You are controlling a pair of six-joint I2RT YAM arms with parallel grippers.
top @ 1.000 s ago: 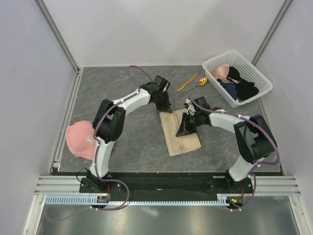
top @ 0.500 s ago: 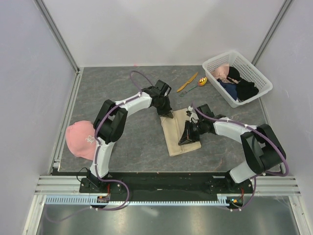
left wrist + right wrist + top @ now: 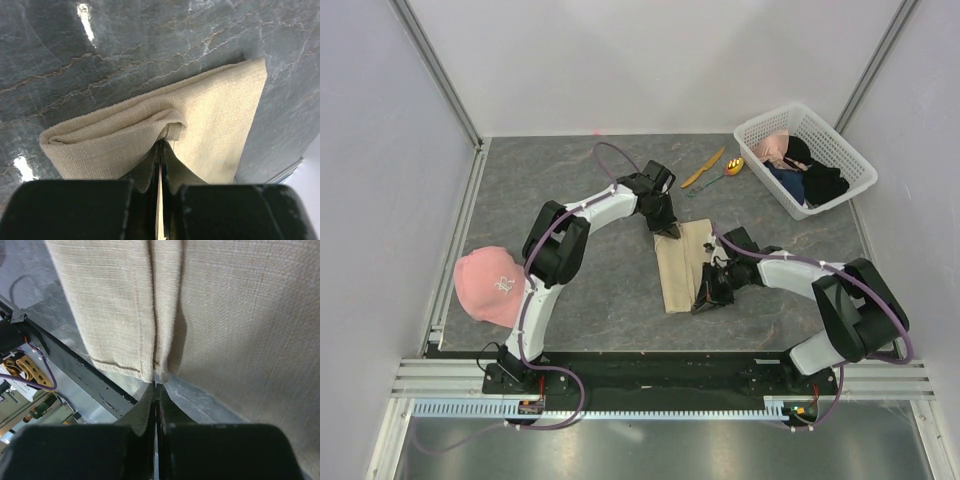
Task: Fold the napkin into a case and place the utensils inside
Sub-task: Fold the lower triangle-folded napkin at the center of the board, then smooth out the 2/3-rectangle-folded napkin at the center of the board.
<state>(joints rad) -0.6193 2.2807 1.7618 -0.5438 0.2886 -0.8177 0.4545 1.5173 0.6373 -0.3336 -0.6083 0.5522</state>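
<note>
At napkin (image 3: pixel 678 272) ends, left hand (image 3: pixel 668 230), right hand (image 3: pixel 703 303) pinching

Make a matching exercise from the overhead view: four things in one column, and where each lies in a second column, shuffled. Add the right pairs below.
Column A
1. napkin
2. pink cap
3. white basket
4. knife

Column B
a. far right corner
b. near left side
c. centre, folded into a long strip
d. far side, next to the spoon

Pairs: 1-c, 2-b, 3-a, 4-d
</note>
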